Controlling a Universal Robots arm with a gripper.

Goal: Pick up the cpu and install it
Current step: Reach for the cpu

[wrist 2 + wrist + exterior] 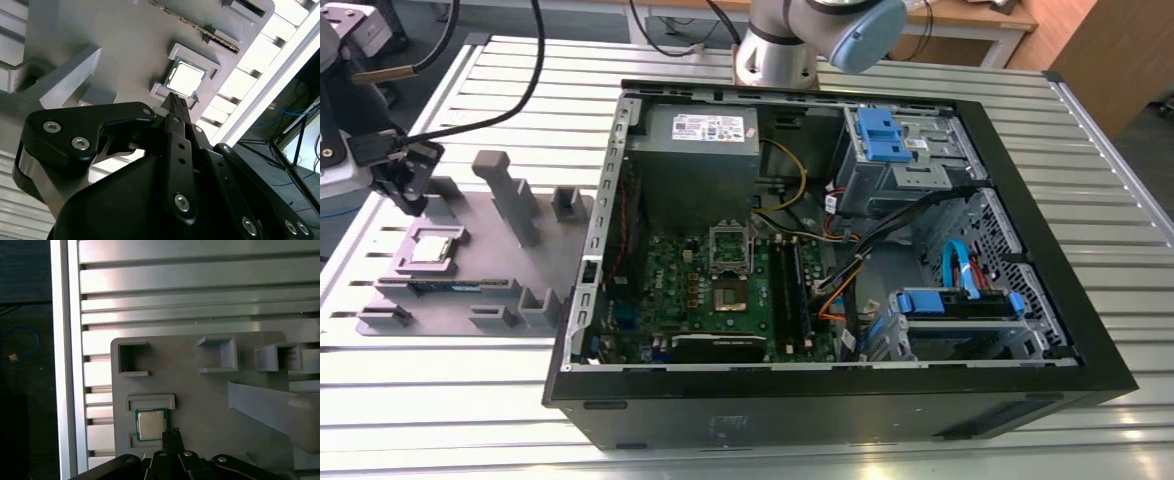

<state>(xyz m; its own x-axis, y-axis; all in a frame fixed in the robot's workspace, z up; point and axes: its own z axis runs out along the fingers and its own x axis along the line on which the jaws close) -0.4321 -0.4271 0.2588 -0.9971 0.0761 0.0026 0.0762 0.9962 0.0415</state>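
Black gripper (pixel 178 103) hovers low over the grey fixture tray (pixel 125 40), jaws pressed together on nothing, just beside the cpu (pixel 186 80), which lies flat in its raised-lip nest (pixel 197 55) near the tray's edge, a nest that likely keeps it square for pickup.

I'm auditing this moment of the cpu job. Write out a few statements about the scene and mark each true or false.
1. The cpu lies in a recess of the grey tray. True.
2. The tool holds the cpu. False: it is shut on nothing, with its tip near the cpu's edge.
3. The computer case has its side closed. False: it is open, and the motherboard shows inside.
4. The tray lies to the exterior view's left of the case. True.
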